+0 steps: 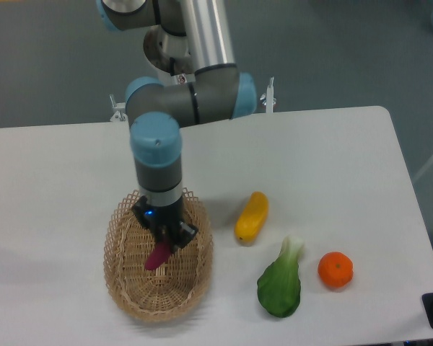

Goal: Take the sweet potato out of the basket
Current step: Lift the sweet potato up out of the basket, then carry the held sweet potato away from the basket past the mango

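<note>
Lower left of frame: gripper (pixel 166 244) jaws clamped on sweet potato (pixel 157 257) inside basket (pixel 123 288); I'd lift straight up, slowly, clear of rim.

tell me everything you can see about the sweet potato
The sweet potato is a small magenta-purple oblong with a tapered lower end. It hangs tilted inside the basket, its upper end hidden between the fingers of the tool, which looks shut on it. Whether its tip touches the basket floor cannot be told. Its skin looks smooth and matte.
</note>
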`<state>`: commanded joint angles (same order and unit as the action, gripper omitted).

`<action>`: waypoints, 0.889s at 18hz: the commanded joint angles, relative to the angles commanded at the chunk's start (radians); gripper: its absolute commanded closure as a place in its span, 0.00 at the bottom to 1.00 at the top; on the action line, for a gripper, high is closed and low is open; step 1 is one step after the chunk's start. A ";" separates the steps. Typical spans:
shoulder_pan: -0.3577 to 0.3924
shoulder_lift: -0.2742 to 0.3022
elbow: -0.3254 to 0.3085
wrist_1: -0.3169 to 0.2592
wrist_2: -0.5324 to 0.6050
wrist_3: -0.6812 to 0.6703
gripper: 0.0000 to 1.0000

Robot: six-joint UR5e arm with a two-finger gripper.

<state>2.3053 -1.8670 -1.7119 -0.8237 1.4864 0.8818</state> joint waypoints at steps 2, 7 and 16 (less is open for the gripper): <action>0.060 0.017 0.002 -0.006 -0.006 0.060 0.66; 0.207 0.061 0.008 -0.021 -0.058 0.189 0.66; 0.413 0.088 0.144 -0.297 -0.061 0.488 0.66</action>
<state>2.7180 -1.7794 -1.5679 -1.1211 1.4251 1.3695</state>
